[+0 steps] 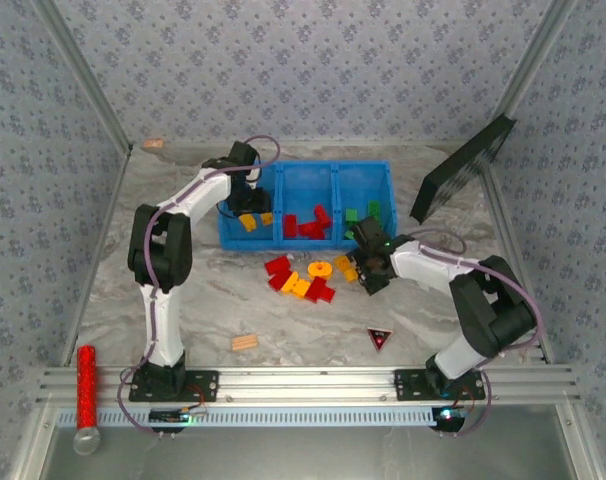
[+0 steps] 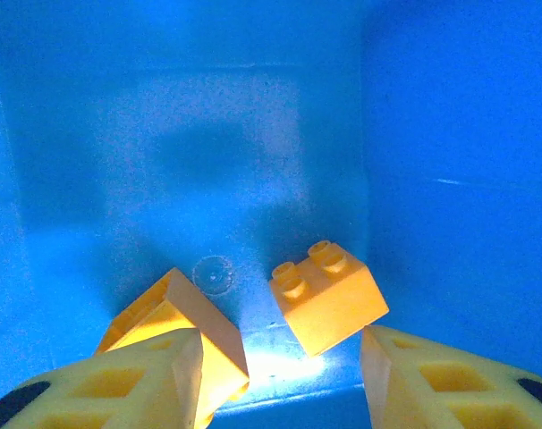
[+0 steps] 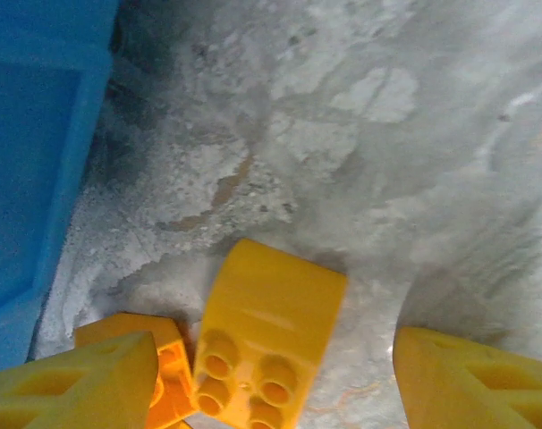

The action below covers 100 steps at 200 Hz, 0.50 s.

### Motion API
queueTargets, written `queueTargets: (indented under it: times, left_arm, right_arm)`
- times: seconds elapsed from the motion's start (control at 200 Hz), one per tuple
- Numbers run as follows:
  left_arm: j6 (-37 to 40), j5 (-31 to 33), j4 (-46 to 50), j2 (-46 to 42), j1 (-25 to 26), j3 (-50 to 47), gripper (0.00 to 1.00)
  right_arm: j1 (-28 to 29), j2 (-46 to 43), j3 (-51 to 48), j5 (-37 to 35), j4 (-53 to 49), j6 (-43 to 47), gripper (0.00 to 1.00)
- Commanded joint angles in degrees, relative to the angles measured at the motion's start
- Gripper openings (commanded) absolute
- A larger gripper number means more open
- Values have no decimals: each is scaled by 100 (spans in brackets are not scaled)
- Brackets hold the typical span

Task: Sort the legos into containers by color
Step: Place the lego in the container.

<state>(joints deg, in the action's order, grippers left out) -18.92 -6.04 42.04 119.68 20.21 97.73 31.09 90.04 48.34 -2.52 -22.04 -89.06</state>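
Note:
The containers are three compartments of one blue bin (image 1: 305,176). Its left one holds orange legos (image 1: 249,223), the middle red ones (image 1: 308,225), the right green ones (image 1: 373,212). My left gripper (image 1: 245,205) (image 2: 280,384) hangs open in the left compartment. An orange brick (image 2: 329,295) lies free between its fingers, and another (image 2: 177,322) sits by the left finger. Red and yellow bricks (image 1: 301,282) and a yellow ring (image 1: 320,268) lie on the table. My right gripper (image 1: 368,265) (image 3: 275,366) is open around a yellow curved brick (image 3: 266,331), beside an orange one (image 3: 164,357).
The bin's blue wall (image 3: 38,161) stands left of the right gripper. A tan wooden piece (image 1: 245,342) and a dark triangle (image 1: 380,338) lie near the front. A black panel (image 1: 463,170) leans at the back right. A red cylinder (image 1: 86,385) rests by the rail.

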Motion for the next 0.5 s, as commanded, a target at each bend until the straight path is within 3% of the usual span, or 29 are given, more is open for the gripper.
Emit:
queueTargets:
  times: [0.0,0.285,0.495]
  left_arm:
    - [90,-72,133,-271,-26,72,50]
    - [134,-135,238,-730,-34,28,51]
    - [185,-248,387,-1209,-91,75,53]
  right_arm:
    - [-32,227,241,117,-19,89,70]
    - [-13,675,358,395,-278,260,60]
    - [11,813,419,526,-597,689,40]
